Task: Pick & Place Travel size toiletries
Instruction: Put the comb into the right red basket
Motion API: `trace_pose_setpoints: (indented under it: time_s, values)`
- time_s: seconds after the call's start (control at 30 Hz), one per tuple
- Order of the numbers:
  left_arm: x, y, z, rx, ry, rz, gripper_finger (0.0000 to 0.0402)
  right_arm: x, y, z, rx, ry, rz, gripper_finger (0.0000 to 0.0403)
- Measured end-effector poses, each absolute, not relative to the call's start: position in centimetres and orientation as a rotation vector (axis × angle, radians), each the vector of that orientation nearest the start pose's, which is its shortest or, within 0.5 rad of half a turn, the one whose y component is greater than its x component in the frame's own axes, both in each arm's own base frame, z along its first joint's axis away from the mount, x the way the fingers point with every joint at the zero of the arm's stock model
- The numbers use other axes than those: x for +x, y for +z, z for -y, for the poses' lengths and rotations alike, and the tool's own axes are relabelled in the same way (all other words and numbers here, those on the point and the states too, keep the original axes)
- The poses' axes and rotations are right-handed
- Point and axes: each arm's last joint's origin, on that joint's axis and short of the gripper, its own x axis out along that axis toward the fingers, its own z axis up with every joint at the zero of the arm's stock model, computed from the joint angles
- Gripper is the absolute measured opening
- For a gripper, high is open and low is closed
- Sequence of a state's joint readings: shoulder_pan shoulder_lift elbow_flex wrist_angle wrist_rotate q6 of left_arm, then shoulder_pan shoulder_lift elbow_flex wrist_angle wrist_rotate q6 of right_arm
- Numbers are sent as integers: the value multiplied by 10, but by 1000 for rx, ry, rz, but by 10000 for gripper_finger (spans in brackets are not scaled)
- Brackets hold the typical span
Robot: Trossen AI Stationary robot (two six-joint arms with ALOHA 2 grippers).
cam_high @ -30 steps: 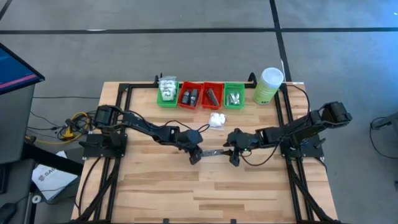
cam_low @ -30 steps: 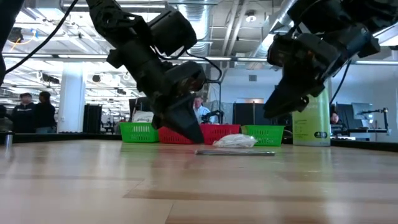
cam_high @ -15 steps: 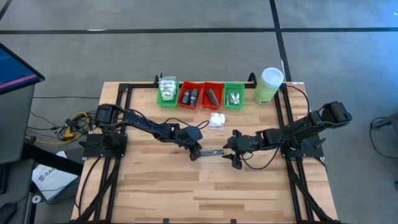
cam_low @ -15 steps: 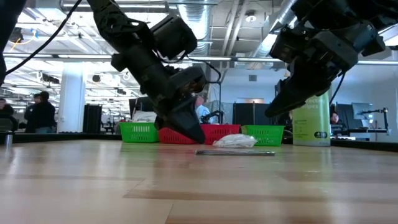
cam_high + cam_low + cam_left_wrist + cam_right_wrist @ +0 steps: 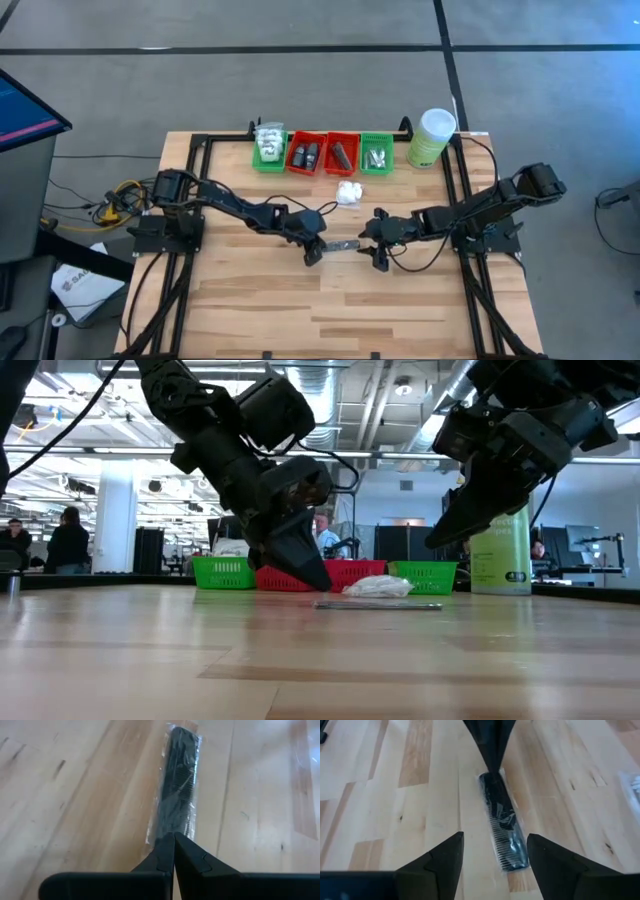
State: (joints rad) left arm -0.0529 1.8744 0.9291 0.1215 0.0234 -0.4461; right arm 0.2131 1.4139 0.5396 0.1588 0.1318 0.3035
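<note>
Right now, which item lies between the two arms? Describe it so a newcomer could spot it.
On the light wooden table, look in front of the row of red and green trays, mid-table. The flat black comb in a clear wrapper lies there alone; the white soft packet nearby is crumpled and pale.

The wrapped comb lies hemmed between the left gripper and right gripper. Bare desk stretches open on the near side. Trays block the far edge

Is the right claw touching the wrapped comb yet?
Apart. In the right wrist view, the right claw stands open, its fingers on either side of the wrapped comb with bare wood showing between.
</note>
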Motion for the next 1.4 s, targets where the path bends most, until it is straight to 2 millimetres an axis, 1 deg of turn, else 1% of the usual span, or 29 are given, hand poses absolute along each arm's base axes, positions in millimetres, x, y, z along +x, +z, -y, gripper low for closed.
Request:
trace_pose_setpoints:
  time_s: [0.13,0.27,0.37,0.67,0.77,0.93,1.03,1.13,1.23,1.3,1.4]
  values:
    - [356,121,13,-411,136,-821,1,250,152,-48,171,-37,-706,209]
    - [352,116,7,-418,159,-837,1,251,152,-46,173,-44,-705,212]
    - [350,113,6,-419,162,-846,1,251,152,-45,160,-41,-704,213]
    - [353,117,19,-409,107,-802,1,251,152,-45,158,-41,-704,215]
    - [353,117,20,-408,107,-803,1,251,152,-45,159,-41,-704,215]
    - [356,106,16,-426,111,-820,1,251,152,-45,158,-40,-703,216]
    - [358,96,18,-467,88,-844,1,253,147,-46,158,-41,-722,217]
    - [357,91,22,-489,82,-860,1,260,144,-48,164,-20,-737,217]
    - [357,92,24,-492,77,-863,1,265,142,-50,151,8,-755,217]
    - [355,98,24,-487,72,-861,1,268,144,-50,127,23,-747,217]
    - [351,107,26,-420,77,-852,1,270,147,-49,99,31,-740,216]
